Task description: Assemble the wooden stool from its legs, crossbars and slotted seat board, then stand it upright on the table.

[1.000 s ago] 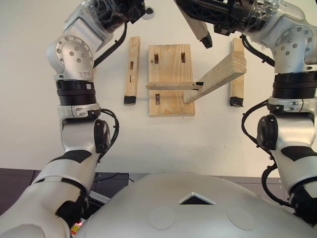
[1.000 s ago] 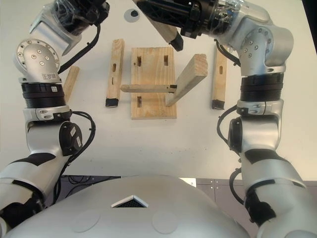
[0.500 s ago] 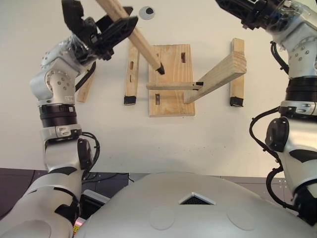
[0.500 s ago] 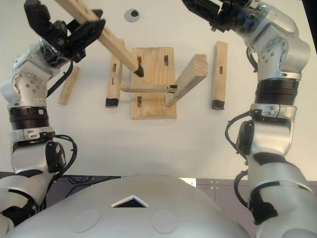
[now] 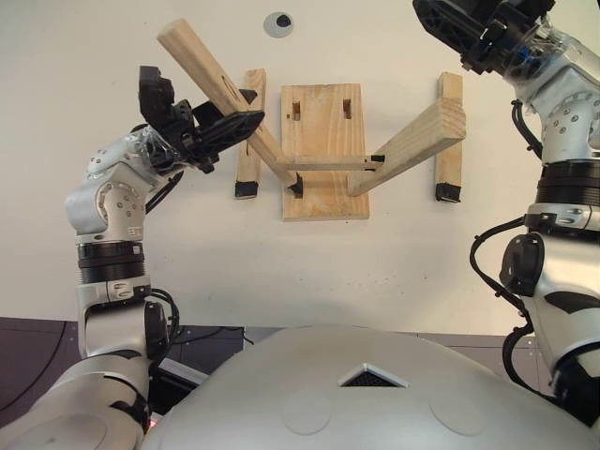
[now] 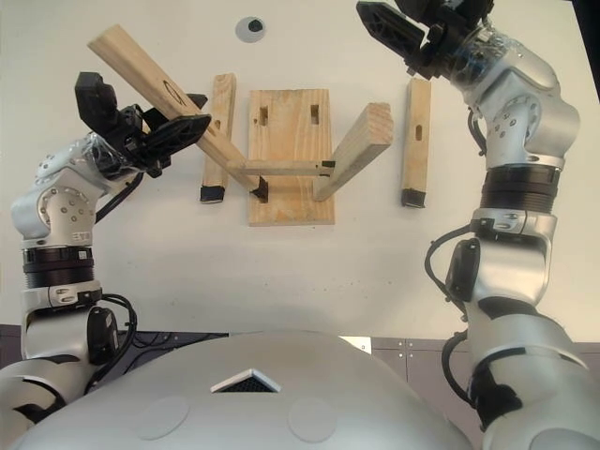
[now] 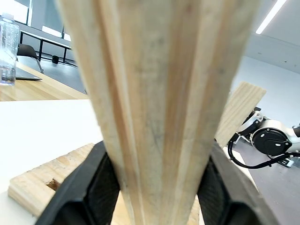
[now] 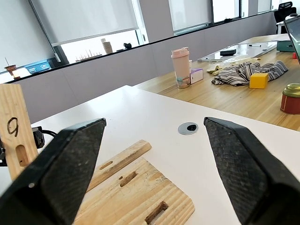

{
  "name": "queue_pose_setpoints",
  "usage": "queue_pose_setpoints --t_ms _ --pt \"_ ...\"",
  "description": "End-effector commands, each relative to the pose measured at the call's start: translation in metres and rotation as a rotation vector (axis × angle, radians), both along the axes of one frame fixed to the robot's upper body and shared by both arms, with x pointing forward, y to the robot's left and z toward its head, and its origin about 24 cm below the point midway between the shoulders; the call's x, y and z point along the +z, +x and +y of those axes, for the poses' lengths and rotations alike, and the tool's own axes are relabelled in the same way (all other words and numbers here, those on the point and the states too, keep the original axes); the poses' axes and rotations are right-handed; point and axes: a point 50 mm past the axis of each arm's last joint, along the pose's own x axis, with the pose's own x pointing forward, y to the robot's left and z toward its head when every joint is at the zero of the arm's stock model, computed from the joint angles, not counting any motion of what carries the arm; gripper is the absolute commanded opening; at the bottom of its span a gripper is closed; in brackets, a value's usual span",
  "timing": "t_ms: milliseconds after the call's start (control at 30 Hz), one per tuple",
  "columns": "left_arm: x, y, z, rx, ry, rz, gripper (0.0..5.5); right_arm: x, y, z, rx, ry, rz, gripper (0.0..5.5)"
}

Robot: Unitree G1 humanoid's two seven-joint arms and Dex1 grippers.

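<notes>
Board (image 5: 322, 150) lies flat mid-table (image 5: 328, 262), slots up, near edge square to the robot. Left gripper (image 5: 211, 112) is clamped on the held leg (image 5: 192, 58), which slants steeply. Its capped foot is down at the board's near-left slot and its top end juts out up and left over bare table. Whether the foot is seated in the slot or only resting at its mouth cannot be told from here. Standing leg (image 5: 412, 145) leans out of the board's near-right corner. The crossbar (image 5: 328, 162) runs level from it across the board, its free end crossing the held leg in the head view. Left spare (image 5: 249, 131) lies flat just beside the board's left edge, under the held leg; right spare (image 5: 449, 136) lies flat, a little apart from the right edge. Right gripper (image 5: 480, 33) hangs high over the far right, fingers spread wide, nothing in them. Open room: the wide strip of table between board and robot. Grommet (image 5: 277, 23) sits beyond the board. Against half a second ago, the left arm has come down and back, taking the foot from above the board to the near-left slot; a second ago that leg was up between both grippers.
</notes>
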Motion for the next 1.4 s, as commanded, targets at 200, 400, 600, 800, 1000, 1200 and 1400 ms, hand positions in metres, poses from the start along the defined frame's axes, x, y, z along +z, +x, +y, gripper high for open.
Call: queue_pose_setpoints --t_ms 200,400,600,800,1000,1200,1400 --pt "-0.017 -0.006 0.013 -0.04 0.216 -0.021 2.07 -0.009 -0.002 -0.003 -0.031 -0.011 0.016 3.85" --pt "-0.02 -0.019 0.018 -0.139 0.356 -0.101 2.07 -0.015 -0.005 -0.004 -0.043 -0.018 0.023 3.85" --pt "-0.015 -0.025 0.011 -0.19 0.377 -0.168 2.07 -0.018 -0.007 -0.003 -0.039 -0.008 0.03 3.85" --pt "0.002 -0.022 -0.007 -0.248 0.377 -0.249 2.07 -0.024 -0.007 -0.002 -0.046 -0.023 0.038 3.85" --pt "0.007 -0.019 -0.018 -0.285 0.384 -0.274 2.07 -0.029 -0.008 -0.004 -0.054 -0.03 0.046 3.85" --pt "0.004 -0.016 -0.028 -0.304 0.457 -0.302 2.07 -0.037 -0.007 -0.007 -0.071 -0.043 0.065 3.85" --pt "0.015 -0.008 -0.03 -0.278 0.584 -0.33 2.07 -0.042 -0.009 -0.008 -0.084 -0.049 0.072 3.85"
